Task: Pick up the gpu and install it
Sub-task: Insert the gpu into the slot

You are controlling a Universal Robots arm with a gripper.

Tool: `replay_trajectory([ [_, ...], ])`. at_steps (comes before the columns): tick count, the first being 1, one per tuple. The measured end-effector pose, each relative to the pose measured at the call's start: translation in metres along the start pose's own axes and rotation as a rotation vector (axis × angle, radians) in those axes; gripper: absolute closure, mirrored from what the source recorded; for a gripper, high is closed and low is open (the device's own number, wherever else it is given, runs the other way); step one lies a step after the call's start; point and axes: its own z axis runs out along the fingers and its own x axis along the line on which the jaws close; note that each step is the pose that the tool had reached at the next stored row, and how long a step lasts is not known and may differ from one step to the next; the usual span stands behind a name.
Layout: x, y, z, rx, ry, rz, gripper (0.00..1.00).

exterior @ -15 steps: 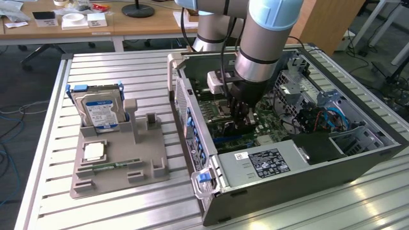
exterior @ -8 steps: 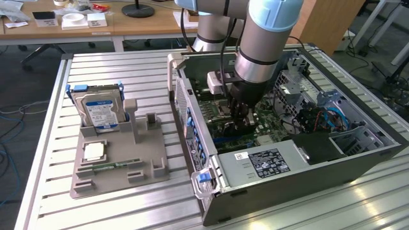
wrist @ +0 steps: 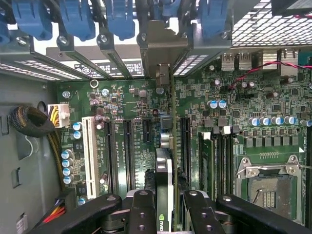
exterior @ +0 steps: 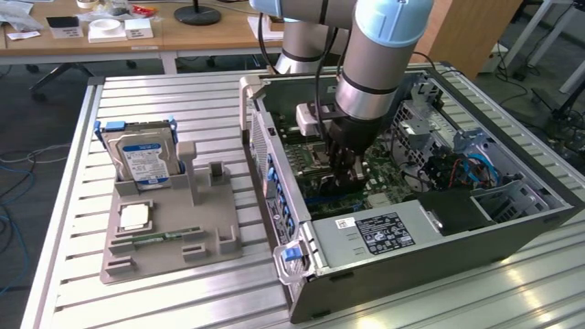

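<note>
Slatted metal table (exterior: 183,96), bearing an open computer case (exterior: 393,260). Gripper (exterior: 346,179) lowered inside the case, clamped on the gpu (wrist: 163,170) (card held edge-on between the fingers (wrist: 141,214)). Motherboard (wrist: 273,146) directly beneath the gripper.

Robot arm (exterior: 384,62) built of silver-grey metal tubes, with pale blue caps (exterior: 393,17) at the joints and black rings where sections meet. A thin black cable (exterior: 318,82) runs alongside. A small silver-white box (exterior: 309,118) sits at the wrist. The gripper (exterior: 347,179) is black, and its glossy jointed fingers (wrist: 141,209) are studded with round silver pins (wrist: 143,193).
</note>
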Motion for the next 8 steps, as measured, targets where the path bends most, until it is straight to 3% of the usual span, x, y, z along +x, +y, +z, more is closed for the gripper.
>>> replay_trajectory([
  [8,0.0000,0.0000,0.0019,0.0000,-0.0002,0.000,0.73],
])
